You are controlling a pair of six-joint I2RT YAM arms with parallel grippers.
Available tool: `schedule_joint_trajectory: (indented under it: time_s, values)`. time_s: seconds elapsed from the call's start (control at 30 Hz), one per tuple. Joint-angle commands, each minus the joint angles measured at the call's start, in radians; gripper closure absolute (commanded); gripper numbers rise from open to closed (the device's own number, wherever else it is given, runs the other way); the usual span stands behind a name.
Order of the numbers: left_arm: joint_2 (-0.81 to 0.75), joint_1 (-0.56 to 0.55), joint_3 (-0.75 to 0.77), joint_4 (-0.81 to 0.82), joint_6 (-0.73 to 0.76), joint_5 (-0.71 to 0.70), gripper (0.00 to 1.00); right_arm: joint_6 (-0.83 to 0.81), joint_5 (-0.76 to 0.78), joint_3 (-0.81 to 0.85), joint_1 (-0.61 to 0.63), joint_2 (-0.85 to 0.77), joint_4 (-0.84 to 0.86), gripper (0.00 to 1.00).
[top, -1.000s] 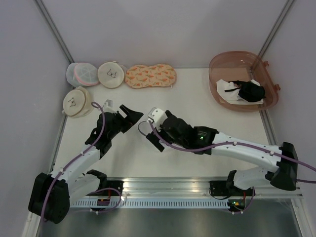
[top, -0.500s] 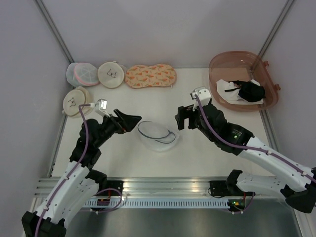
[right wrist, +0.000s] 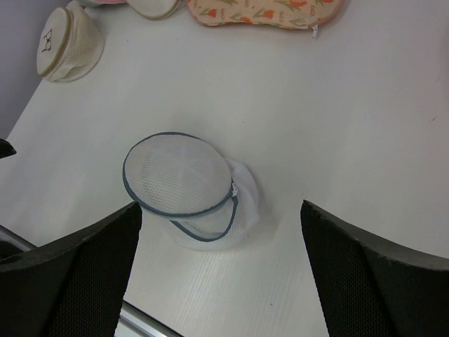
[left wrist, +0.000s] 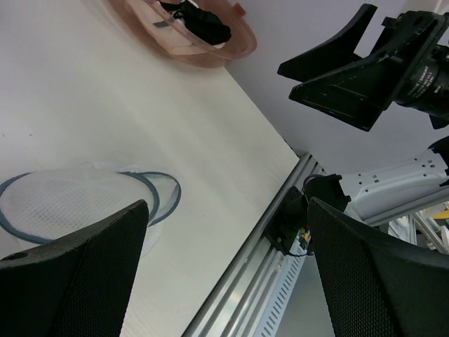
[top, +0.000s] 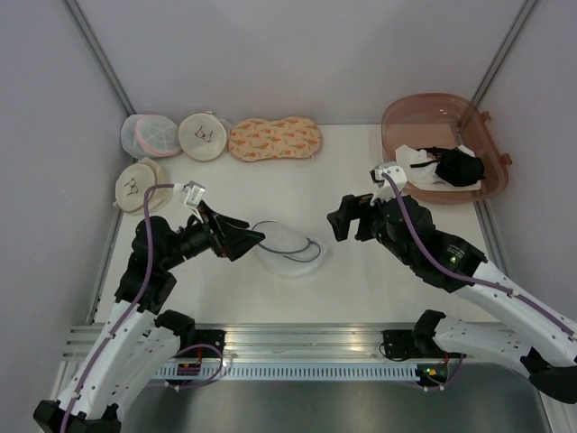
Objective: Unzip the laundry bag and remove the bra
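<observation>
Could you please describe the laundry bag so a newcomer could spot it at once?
On the white table, look between the left gripper and the right gripper. The laundry bag lies there: round white mesh with a dark rim, unlike the cream pouches with drawings at far left.

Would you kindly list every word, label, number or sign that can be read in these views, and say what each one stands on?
No text can be read in any view.
White print on the right arm's wrist housing: too small and blurred to read.
Cream pouch at the back: a bra drawing, no words.
Cream pouch on the left: the same drawing, no words.
</observation>
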Motion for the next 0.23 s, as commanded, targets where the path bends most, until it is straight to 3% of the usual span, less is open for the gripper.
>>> schedule_joint_trajectory:
  time_s: [0.0, 0.2]
  values:
    - [-0.020, 0.003, 0.058, -0.049, 0.071, 0.036, 0.03, 0.027, -0.029, 0.001, -0.004, -0.020, 0.002, 0.02]
    - [-0.035, 0.005, 0.064, -0.068, 0.076, 0.021, 0.03, 0.003, -0.054, 0.003, -0.003, -0.040, 0.022, 0.02]
